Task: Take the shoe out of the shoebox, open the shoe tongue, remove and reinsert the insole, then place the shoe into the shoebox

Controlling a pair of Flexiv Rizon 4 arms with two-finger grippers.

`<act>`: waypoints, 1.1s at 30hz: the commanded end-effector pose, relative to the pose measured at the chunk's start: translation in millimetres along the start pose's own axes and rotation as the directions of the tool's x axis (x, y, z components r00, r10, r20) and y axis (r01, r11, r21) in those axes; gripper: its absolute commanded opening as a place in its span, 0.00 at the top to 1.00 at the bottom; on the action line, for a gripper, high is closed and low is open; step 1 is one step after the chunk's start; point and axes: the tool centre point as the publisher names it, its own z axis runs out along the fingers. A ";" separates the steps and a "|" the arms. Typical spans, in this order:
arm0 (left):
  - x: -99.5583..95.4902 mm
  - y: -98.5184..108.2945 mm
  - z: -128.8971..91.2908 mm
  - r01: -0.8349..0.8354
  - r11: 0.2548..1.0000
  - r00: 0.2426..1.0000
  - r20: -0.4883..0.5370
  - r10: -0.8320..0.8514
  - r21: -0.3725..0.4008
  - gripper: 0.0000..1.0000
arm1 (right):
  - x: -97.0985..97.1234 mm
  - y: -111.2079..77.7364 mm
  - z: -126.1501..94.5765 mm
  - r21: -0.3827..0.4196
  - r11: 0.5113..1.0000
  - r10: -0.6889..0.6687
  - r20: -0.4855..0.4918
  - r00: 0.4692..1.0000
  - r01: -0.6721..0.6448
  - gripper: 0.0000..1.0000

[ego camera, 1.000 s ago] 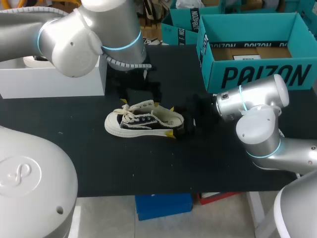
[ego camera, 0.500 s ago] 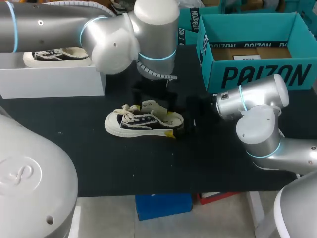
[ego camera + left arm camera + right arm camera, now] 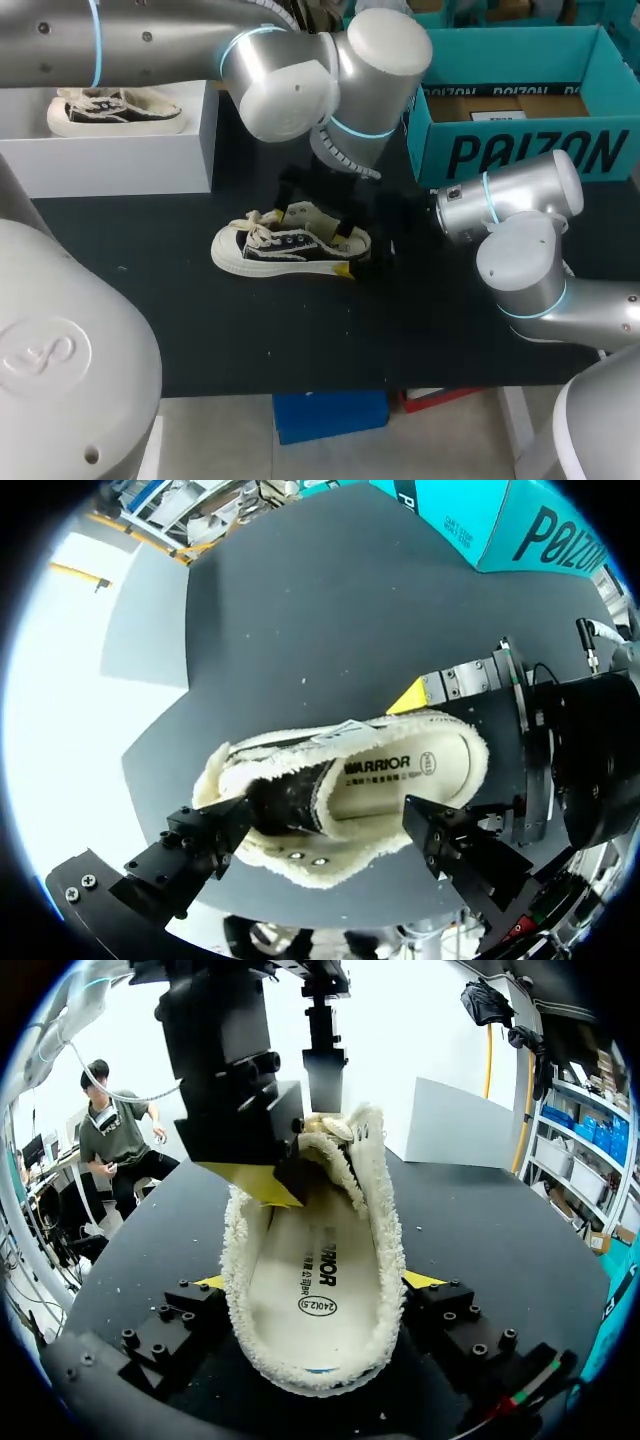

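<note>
The right jaws pinch the heel end of the low cream-and-black canvas shoe with a fleecy lining [image 3: 290, 248] from both sides, one yellow fingertip [image 3: 343, 268] pressed to the near sole edge; the shoe stands upright on its sole on the black desk [image 3: 300, 340], toe towards my left, out of its box; just above it the left jaws hang spread wide, one finger [image 3: 190, 845] over the laces and the other nearer the heel, gripping nothing; in the right wrist view one of their yellow tips [image 3: 250, 1182] sits at the rim of the shoe mouth, close enough that I cannot tell whether it touches the fleece; the white printed insole [image 3: 305, 1290] lies flat inside, so I judge that taking it out is the step in hand; the danger is the crowding, since both jaws work at the same opening and a careless descent could knock them together; a finger might also snag the fleece collar instead of the thin insole edge, and a pull would then drag or tilt the shoe out of the heel grip; farther back stands a white box [image 3: 110, 155] carrying a second, similar shoe [image 3: 115, 108]; farthest right, well apart, waits the open teal cardboard shoebox [image 3: 520, 150].
</note>
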 end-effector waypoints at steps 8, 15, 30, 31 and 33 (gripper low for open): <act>-2.4 3.2 8.2 0.019 1.000 0.994 0.107 -0.017 -0.018 0.15 | -0.4 0.3 2.8 0.003 1.000 0.002 0.002 1.000 -0.002 1.00; -9.3 3.7 16.5 0.043 0.999 0.992 0.116 -0.040 -0.020 0.64 | -0.4 0.3 2.8 0.003 1.000 0.002 0.002 1.000 -0.002 1.00; -25.6 0.2 12.1 0.089 0.996 0.993 0.081 -0.089 0.005 1.00 | -0.4 0.3 2.8 0.003 1.000 0.002 0.002 1.000 -0.002 1.00; -26.6 0.0 11.1 0.090 0.996 0.993 0.073 -0.090 0.008 1.00 | -0.4 0.3 2.8 0.003 1.000 0.002 0.002 1.000 -0.002 1.00; -28.7 0.1 8.7 0.095 0.995 0.994 0.058 -0.096 0.013 1.00 | -0.4 0.3 2.8 0.003 1.000 0.002 0.002 1.000 -0.002 1.00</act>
